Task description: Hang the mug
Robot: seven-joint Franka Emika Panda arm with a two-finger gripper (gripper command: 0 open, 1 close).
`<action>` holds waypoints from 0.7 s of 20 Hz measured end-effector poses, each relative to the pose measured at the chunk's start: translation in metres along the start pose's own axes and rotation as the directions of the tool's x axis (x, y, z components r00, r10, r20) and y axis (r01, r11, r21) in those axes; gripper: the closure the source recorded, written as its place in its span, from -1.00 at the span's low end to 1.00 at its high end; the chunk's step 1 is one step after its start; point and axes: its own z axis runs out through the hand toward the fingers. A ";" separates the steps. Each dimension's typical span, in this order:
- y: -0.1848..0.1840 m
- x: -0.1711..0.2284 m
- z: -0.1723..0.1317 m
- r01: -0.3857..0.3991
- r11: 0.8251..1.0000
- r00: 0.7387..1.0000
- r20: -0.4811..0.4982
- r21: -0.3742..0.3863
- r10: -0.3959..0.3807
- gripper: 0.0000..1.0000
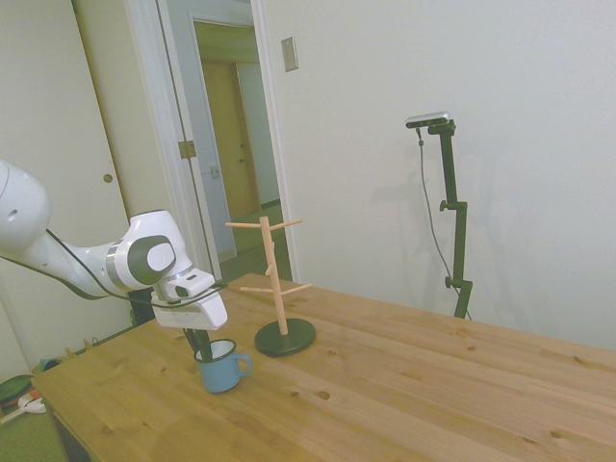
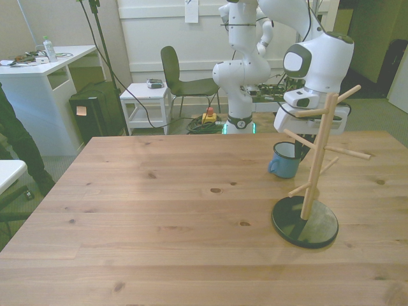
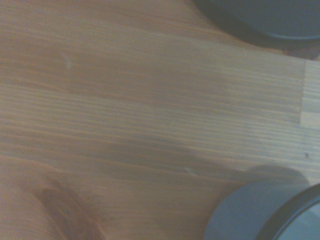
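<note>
Grasp step: gripper [image 1: 204, 348] fingers straddle blue mug [image 1: 222, 370] rim, apparently clamped; mug on table [image 1: 404, 385]. Next: lift, align handle with peg rack [image 1: 278, 289].

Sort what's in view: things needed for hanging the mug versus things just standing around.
For the job: mug, wooden peg rack, gripper.
Standing around: chair, white side table, white desk, bottle.
</note>
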 end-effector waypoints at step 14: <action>0.067 0.040 -0.133 -0.028 0.999 0.994 -0.101 0.015 0.029 1.00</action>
